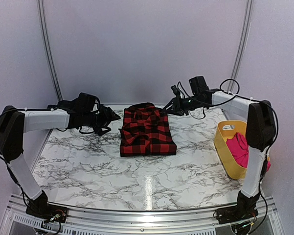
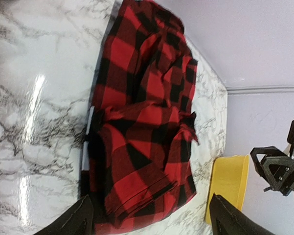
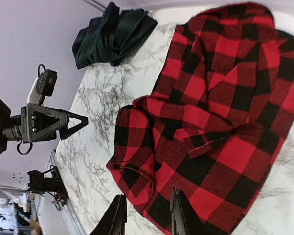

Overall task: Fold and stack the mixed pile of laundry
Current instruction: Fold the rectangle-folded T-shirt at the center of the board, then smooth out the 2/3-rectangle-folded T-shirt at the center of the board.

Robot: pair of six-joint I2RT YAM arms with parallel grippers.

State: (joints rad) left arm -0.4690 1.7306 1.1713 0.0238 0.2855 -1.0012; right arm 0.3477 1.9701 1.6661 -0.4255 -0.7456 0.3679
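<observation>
the left arm's forearm runs level from its raised elbow, and the left gripper (image 1: 109,117) hangs just left of the red-and-black checked garment (image 1: 147,131) lying mid-table, fingers spread wide and empty. the right arm reaches in from the opposite side. the right gripper (image 1: 172,105) is by the garment's far right corner, fingers narrowly apart, gripping nothing. the magenta-pink garment (image 1: 239,147) lies in the yellow tub (image 1: 224,142).

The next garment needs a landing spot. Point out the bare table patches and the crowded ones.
Widest bare table: the near strip between the shirt and the near edge. Also free: left of the shirt, under the left arm, and a narrower gap between shirt and tub. Crowded: the far edge, where the left gripper and right gripper flank the shirt.
</observation>
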